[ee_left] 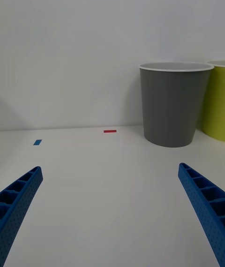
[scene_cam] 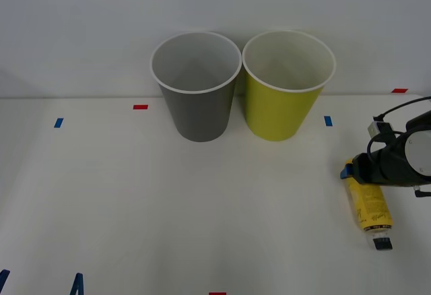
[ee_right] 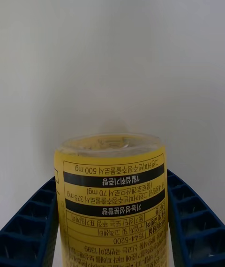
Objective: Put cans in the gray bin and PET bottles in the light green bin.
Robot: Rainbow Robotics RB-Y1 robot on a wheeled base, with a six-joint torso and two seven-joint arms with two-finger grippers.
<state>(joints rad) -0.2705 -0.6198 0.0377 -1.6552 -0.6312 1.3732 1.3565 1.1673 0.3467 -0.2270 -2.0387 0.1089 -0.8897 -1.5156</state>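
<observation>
The PET bottle lies on the white table at the right, yellow label up and dark cap toward me. My right gripper is at the bottle's base end. In the right wrist view its blue fingers press against both sides of the yellow bottle. The gray bin and the light green bin stand upright side by side at the back. Both also appear in the left wrist view, gray bin and light green bin. My left gripper is open at the near left edge. Cans are out of view.
The white table meets a pale wall behind the bins. Small red tape marks and blue tape marks dot the tabletop. Open table surface lies between the bottle and the bins.
</observation>
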